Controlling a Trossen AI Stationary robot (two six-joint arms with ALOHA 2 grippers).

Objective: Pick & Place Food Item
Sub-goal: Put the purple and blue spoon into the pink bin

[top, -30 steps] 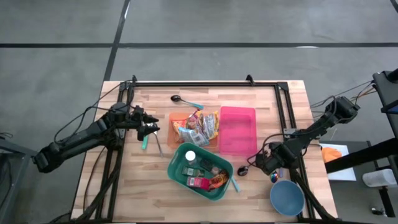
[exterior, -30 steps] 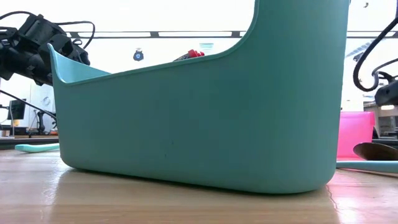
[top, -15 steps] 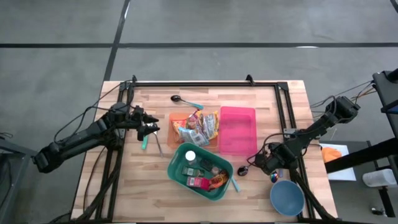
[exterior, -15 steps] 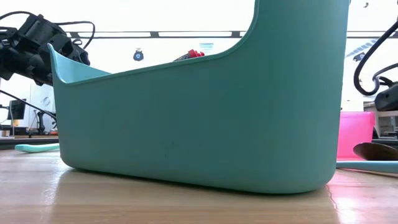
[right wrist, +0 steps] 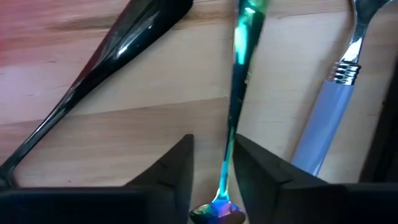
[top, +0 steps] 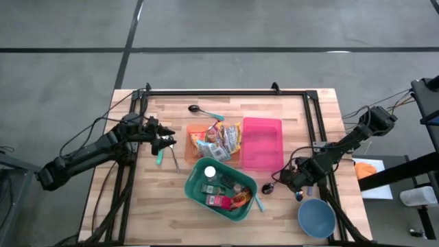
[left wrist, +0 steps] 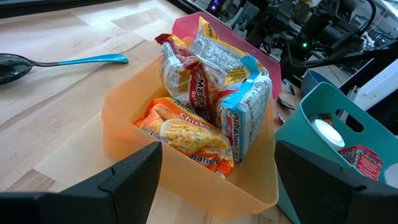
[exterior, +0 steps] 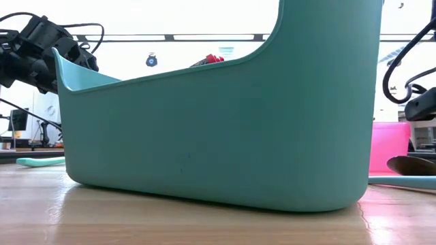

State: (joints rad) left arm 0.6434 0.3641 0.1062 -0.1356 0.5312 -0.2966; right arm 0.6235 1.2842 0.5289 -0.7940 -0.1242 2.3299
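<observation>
The right gripper is low over the worktop between the pink bin and the blue bowl, and its wrist view shows why: its jaws stand close on either side of the thin handle of an iridescent spoon lying flat on the wood, narrowed onto it though I cannot tell whether they yet pinch it. A dark spoon lies on one side of it and a utensil with a pale blue handle on the other, all three near each other, so the narrow set of the jaws looks meant to take the middle handle without catching its neighbours. The left gripper hovers beside the orange bin with jaws spread wide, pointed at the food as if lined up to reach in. That orange bin holds the task's things, the ramen packets, several standing on edge and crowded together, one orange packet lying lower at the near side; they lean toward the pink bin, which touches the orange one and looks empty from above. The teal caddy sits just in front of both, with a white-capped item, a red packet and other small things in it that are too small to name. A teal-handled spoon lies apart, beyond the orange bin, and the blue bowl appears empty.
</observation>
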